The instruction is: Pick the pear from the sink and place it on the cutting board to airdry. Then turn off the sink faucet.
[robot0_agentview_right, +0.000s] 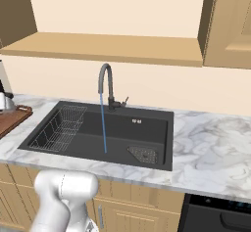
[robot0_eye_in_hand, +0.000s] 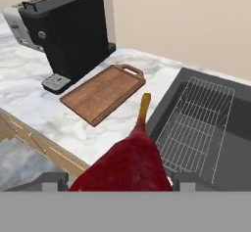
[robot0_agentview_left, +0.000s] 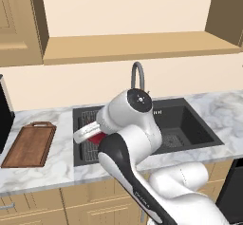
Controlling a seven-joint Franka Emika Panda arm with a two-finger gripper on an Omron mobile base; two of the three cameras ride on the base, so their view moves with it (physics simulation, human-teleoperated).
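Observation:
My gripper [robot0_eye_in_hand: 120, 183] is shut on the pear [robot0_eye_in_hand: 130, 162], a dark red fruit with a yellowish stem pointing away from the hand. In the left base view the pear [robot0_agentview_left: 96, 139] hangs under the hand over the left part of the sink [robot0_agentview_left: 190, 124]. The brown cutting board [robot0_eye_in_hand: 103, 93] lies bare on the marble counter ahead of the hand, its handle at the far end, left of the sink [robot0_agentview_right: 122, 128]. The dark gooseneck sink faucet [robot0_agentview_right: 104, 81] stands behind the basin, and a thin blue stream of water [robot0_agentview_right: 103, 123] runs from its spout.
A wire rack [robot0_eye_in_hand: 196, 123] sits in the sink's left half, a square drain grate [robot0_agentview_right: 143, 154] at the right. A black coffee machine [robot0_eye_in_hand: 73, 30] and a toaster [robot0_eye_in_hand: 19, 23] stand beyond the board. The counter edge [robot0_eye_in_hand: 44, 145] runs below.

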